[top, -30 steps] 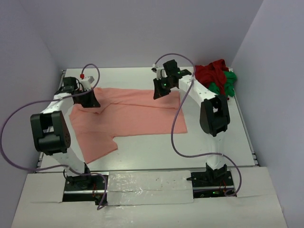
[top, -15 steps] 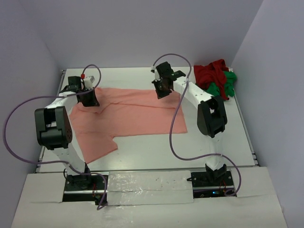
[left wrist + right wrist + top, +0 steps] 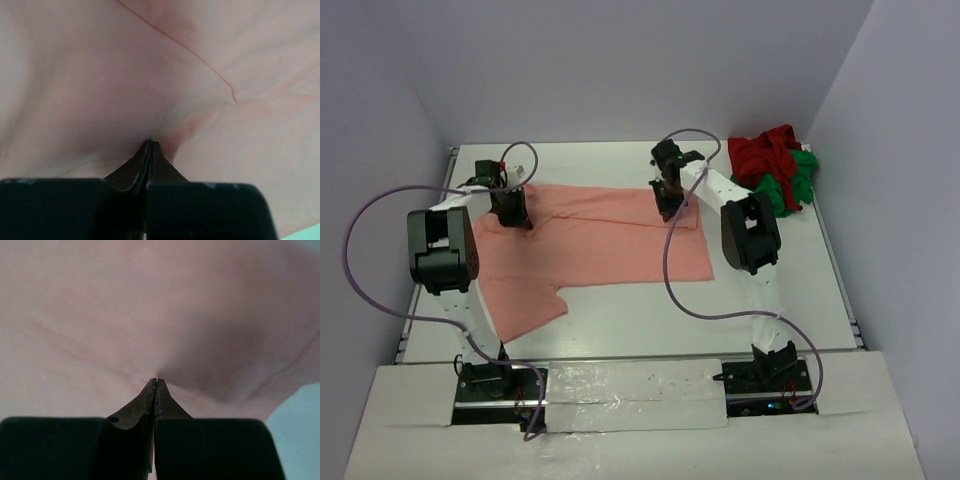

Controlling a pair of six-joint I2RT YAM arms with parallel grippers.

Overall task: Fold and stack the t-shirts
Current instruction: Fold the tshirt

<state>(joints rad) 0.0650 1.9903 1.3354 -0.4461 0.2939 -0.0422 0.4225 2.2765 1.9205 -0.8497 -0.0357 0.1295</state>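
Both arms are swinging their elbows in toward the pink shirt [image 3: 600, 245], and the right gripper [image 3: 667, 203] is coming down onto the shirt's far right part, while the left gripper [image 3: 510, 212] is barely shifting at the far left shoulder. Each gripper is fully closed, with no cloth between its tips. This is looking like the pressing down of a fold, far edge toward near edge; the far side is already folded over, nothing is stacked yet. The pink shirt is lying spread across the middle of the counter [image 3: 650, 310], one sleeve trailing toward the near left. Counted: three shirts, one pink on the counter, one red shirt [image 3: 760, 152] and one green shirt [image 3: 790, 185] waiting, tangled in a heap at the far right corner; two arms, two grippers.
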